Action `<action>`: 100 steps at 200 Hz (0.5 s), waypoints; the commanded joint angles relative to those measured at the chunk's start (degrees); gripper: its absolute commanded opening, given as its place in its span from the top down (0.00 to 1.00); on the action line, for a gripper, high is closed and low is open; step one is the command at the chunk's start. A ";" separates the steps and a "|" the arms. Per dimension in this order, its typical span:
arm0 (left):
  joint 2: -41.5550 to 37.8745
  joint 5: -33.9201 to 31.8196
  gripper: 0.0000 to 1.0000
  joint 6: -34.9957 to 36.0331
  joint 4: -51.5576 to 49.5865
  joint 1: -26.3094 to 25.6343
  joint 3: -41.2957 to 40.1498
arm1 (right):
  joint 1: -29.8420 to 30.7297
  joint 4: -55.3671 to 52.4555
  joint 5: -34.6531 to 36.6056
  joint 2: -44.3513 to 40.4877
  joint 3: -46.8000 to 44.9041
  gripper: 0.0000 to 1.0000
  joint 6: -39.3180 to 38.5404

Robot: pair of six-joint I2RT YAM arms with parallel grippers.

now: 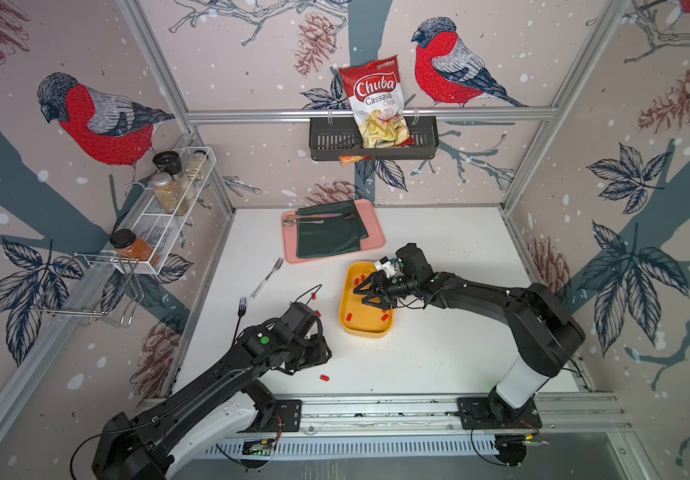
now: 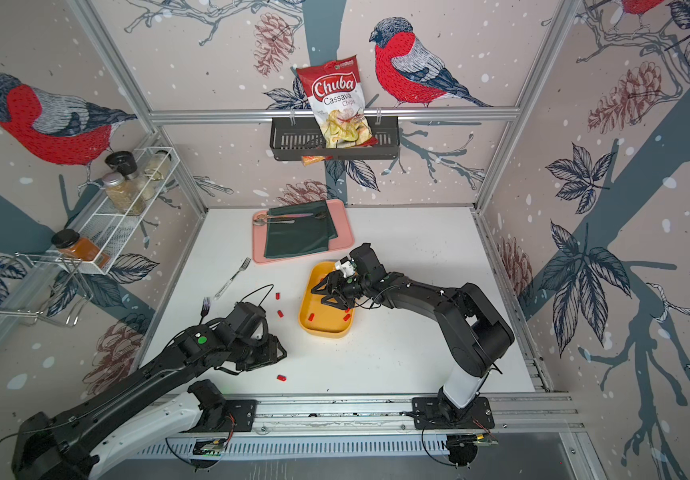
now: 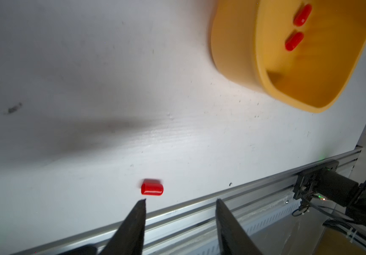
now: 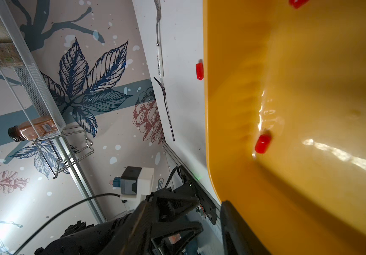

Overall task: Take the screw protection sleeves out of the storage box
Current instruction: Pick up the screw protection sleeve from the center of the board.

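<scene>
The yellow storage box (image 1: 366,328) lies mid-table. Inside it are several red screw protection sleeves, among them one (image 1: 350,317) near its left wall and one (image 1: 385,318) near its right wall. Three more sleeves lie on the table: one (image 1: 324,377) near the front rail and two (image 1: 314,296) (image 1: 317,313) left of the box. My right gripper (image 1: 362,298) hangs open over the box's interior, holding nothing; a sleeve (image 4: 263,143) lies ahead of it. My left gripper (image 3: 180,201) is open and empty, its fingertip just short of the front sleeve (image 3: 152,187).
Two forks (image 1: 266,277) (image 1: 240,316) lie left of the box. A pink tray (image 1: 293,253) with a green cloth and spoons sits behind it. A black basket (image 1: 326,141) with a chips bag hangs on the back wall. A wire spice rack (image 1: 168,216) lines the left wall.
</scene>
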 commanded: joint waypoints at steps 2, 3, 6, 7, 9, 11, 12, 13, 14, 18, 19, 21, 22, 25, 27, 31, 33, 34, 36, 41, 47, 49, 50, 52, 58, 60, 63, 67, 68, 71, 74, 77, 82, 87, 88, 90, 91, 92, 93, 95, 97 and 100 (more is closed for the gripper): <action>-0.75 2.06 0.51 -7.61 -4.52 -5.78 -1.83 | 0.05 -2.43 -0.38 0.72 1.30 0.45 -2.62; -0.75 2.05 0.51 -7.82 -4.53 -6.10 -1.96 | 0.04 -2.45 -0.35 0.78 1.31 0.45 -2.61; -0.63 2.03 0.52 -8.23 -4.47 -6.79 -2.31 | 0.04 -2.59 -0.41 0.87 1.52 0.45 -2.75; -0.51 2.13 0.52 -8.39 -4.42 -7.00 -2.51 | 0.04 -2.62 -0.42 0.90 1.55 0.45 -2.77; -0.38 2.20 0.52 -8.53 -4.33 -7.31 -2.74 | 0.03 -2.64 -0.42 0.98 1.64 0.45 -2.80; -0.22 2.28 0.52 -8.72 -4.18 -7.58 -3.04 | 0.03 -2.65 -0.42 1.09 1.66 0.45 -2.81; -0.13 2.34 0.52 -8.77 -4.10 -7.70 -3.13 | 0.03 -2.65 -0.47 1.10 1.71 0.45 -2.84; -0.09 2.37 0.52 -8.92 -4.01 -7.80 -3.40 | 0.03 -2.65 -0.44 1.14 1.73 0.45 -2.85; 0.02 2.34 0.52 -9.00 -3.92 -7.99 -3.53 | 0.07 -2.65 -0.43 1.16 1.75 0.45 -2.86; 0.33 2.33 0.52 -9.40 -3.73 -8.46 -4.14 | 0.11 -2.57 -0.36 1.25 1.83 0.45 -2.78; 0.41 2.36 0.52 -9.50 -3.65 -8.54 -4.26 | 0.12 -2.52 -0.34 1.26 1.84 0.45 -2.78; 0.46 2.39 0.52 -9.78 -3.46 -8.83 -4.54 | 0.12 -2.53 -0.34 1.32 1.84 0.45 -2.78; 0.52 2.39 0.52 -9.91 -3.34 -8.99 -4.72 | 0.16 -2.55 -0.38 1.34 1.85 0.45 -2.69; 0.69 2.51 0.52 -10.15 -2.94 -9.24 -5.07 | 0.20 -2.36 -0.42 1.43 1.85 0.45 -2.69; 0.82 2.62 0.52 -10.33 -2.53 -9.43 -5.32 | 0.20 -2.31 -0.38 1.44 1.85 0.45 -2.69; 0.98 2.94 0.52 -10.68 -1.62 -9.65 -5.87 | 0.20 -2.30 -0.41 1.58 1.85 0.45 -2.69; 1.07 2.99 0.52 -10.84 -1.19 -9.79 -6.00 | 0.27 -2.21 -0.42 1.57 1.85 0.45 -2.72; 1.08 2.96 0.52 -10.97 -0.98 -9.86 -6.15 | 0.28 -2.21 -0.42 1.64 1.89 0.45 -2.75; 1.23 2.89 0.52 -11.11 -0.70 -9.91 -6.27 | 0.29 -2.25 -0.36 1.65 1.92 0.45 -2.71; 1.63 2.45 0.52 -11.22 -0.08 -9.93 -6.55 | 0.29 -2.21 -0.42 1.64 1.93 0.45 -2.70; 2.35 1.88 0.52 -11.22 0.62 -9.93 -6.77 | 0.29 -2.21 -0.33 1.76 1.86 0.45 -2.78; 2.62 1.65 0.52 -11.26 0.82 -9.93 -6.75 | 0.29 -2.21 -0.36 1.79 1.85 0.45 -2.72; 2.83 1.50 0.52 -11.22 0.95 -9.93 -6.75 | 0.29 -2.21 -0.34 1.80 1.85 0.45 -2.75; 3.13 1.27 0.52 -11.22 1.10 -9.93 -6.74 | 0.31 -2.21 -0.34 1.80 1.85 0.45 -2.75; 4.25 0.52 0.51 -11.20 1.81 -9.93 -6.81 | 0.29 -2.18 -0.29 1.85 1.85 0.45 -2.85; 4.68 0.48 0.50 -11.21 2.32 -9.93 -6.91 | 0.36 -2.14 -0.28 1.84 1.85 0.45 -2.80; 5.25 0.46 0.50 -11.37 3.15 -9.93 -7.06 | 0.38 -2.12 -0.25 1.85 1.78 0.45 -2.86; 5.93 0.44 0.50 -11.58 4.21 -9.93 -7.25 | 0.38 -2.12 -0.25 1.91 1.76 0.45 -2.87; 6.11 0.36 0.50 -11.65 4.49 -9.93 -7.31 | 0.38 -2.12 -0.25 1.90 1.76 0.45 -2.91; 6.60 0.19 0.50 -11.85 5.18 -9.93 -7.35 | 0.38 -2.12 -0.25 1.89 1.76 0.45 -2.95; 7.02 -0.21 0.50 -12.10 5.75 -9.93 -7.40 | 0.42 -2.12 -0.20 1.89 1.76 0.45 -3.00; 7.41 -0.63 0.51 -12.33 6.16 -9.93 -7.27 | 0.46 -2.20 -0.16 1.91 1.71 0.45 -3.04; 7.90 -1.35 0.51 -12.70 6.72 -9.93 -6.96 | 0.47 -2.39 -0.11 1.89 1.75 0.45 -3.17; 8.31 -1.90 0.51 -12.91 7.73 -9.93 -6.64 | 0.55 -2.59 0.00 1.81 1.78 0.45 -3.34; 8.39 -2.00 0.51 -12.93 7.88 -9.93 -6.61 | 0.55 -2.62 0.01 1.76 1.77 0.45 -3.37; 8.53 -2.20 0.51 -13.07 8.00 -9.93 -6.56 | 0.55 -2.71 0.02 1.77 1.76 0.45 -3.39; 8.64 -2.27 0.51 -13.18 8.29 -9.93 -6.52 | 0.60 -2.72 0.02 1.74 1.76 0.45 -3.44; 8.65 -2.36 0.51 -13.28 8.38 -9.93 -6.45 | 0.62 -2.73 0.02 1.73 1.76 0.45 -3.46; 8.74 -2.44 0.51 -13.33 8.47 -9.93 -6.42 | 0.63 -2.73 0.11 1.72 1.76 0.45 -3.52; 8.92 -2.59 0.51 -13.42 8.73 -9.89 -6.42 | 0.64 -2.74 0.17 1.69 1.69 0.45 -3.49; 9.05 -2.74 0.51 -13.57 9.04 -9.92 -6.36 | 0.69 -2.80 0.25 1.62 1.68 0.45 -3.49; 9.34 -2.97 0.51 -13.65 9.30 -9.93 -6.31 | 0.73 -2.75 0.32 1.53 1.59 0.45 -3.52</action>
